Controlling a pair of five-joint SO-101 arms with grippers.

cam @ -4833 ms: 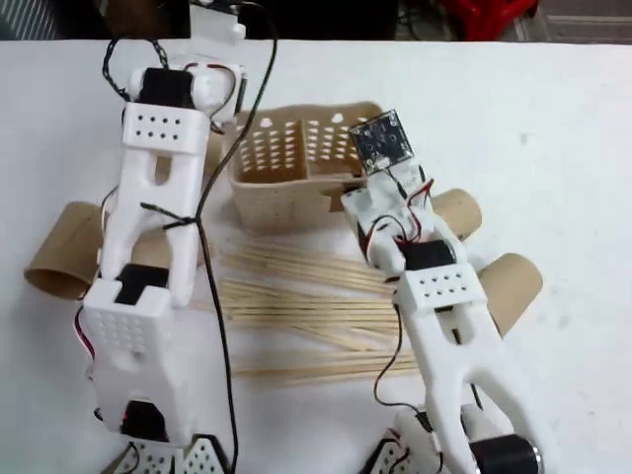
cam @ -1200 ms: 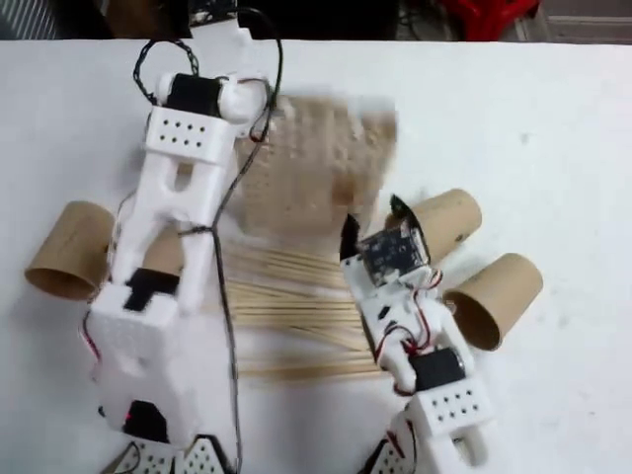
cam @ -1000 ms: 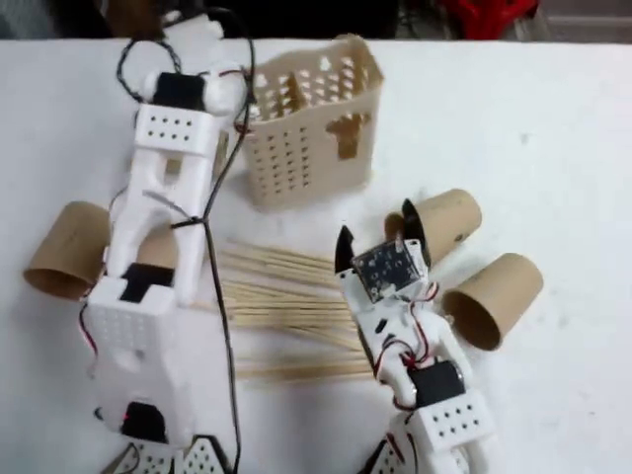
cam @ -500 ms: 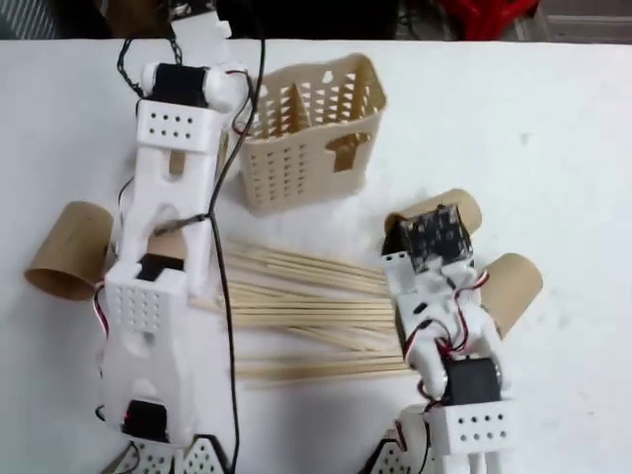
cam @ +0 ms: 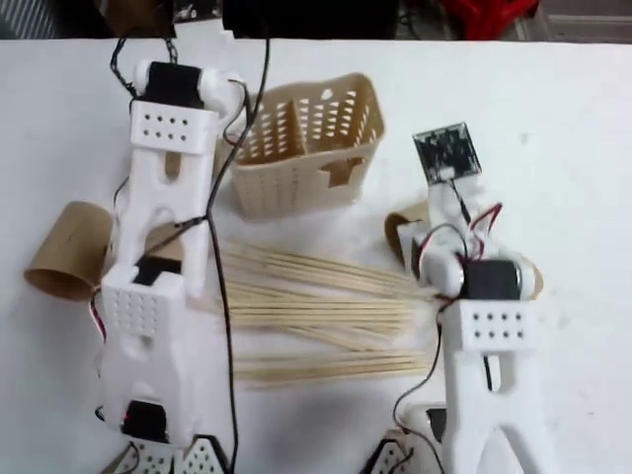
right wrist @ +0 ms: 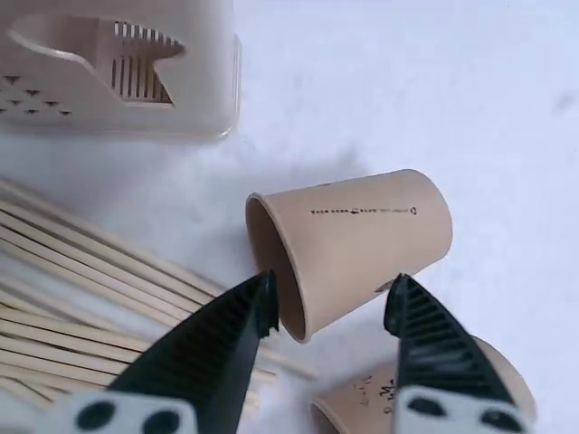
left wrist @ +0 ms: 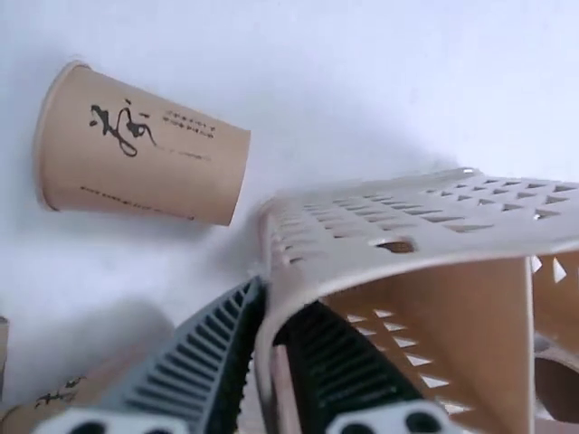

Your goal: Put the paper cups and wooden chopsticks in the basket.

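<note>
Chopsticks: thin pale wooden chopsticks point(cam: 316, 306) lie in a loose fan on the white tabletop point(cam: 573, 128), between the two arms. Light, stiff and smooth, so likely to roll; best pinched mid-length, a few at a time.
Right tool: right tool point(right wrist: 333, 289) is spread wide, jaws astride a tan paper cup point(right wrist: 353, 240) lying on its side, not closed on it.
Cup handling: thin-walled, very light, crushable. A gentle squeeze near the rolled rim should hold.
Other cups: second paper cup point(right wrist: 507, 380) just beside the first; third paper cup point(cam: 61, 252) outside the left arm.
Left tool: left tool point(left wrist: 271, 303) pinches one wall of the beige perforated plastic basket point(left wrist: 407, 262), one ribbed finger inside, one outside.
Basket: rigid, divided, beyond the chopsticks; cups and chopsticks all lie outside it.
</note>
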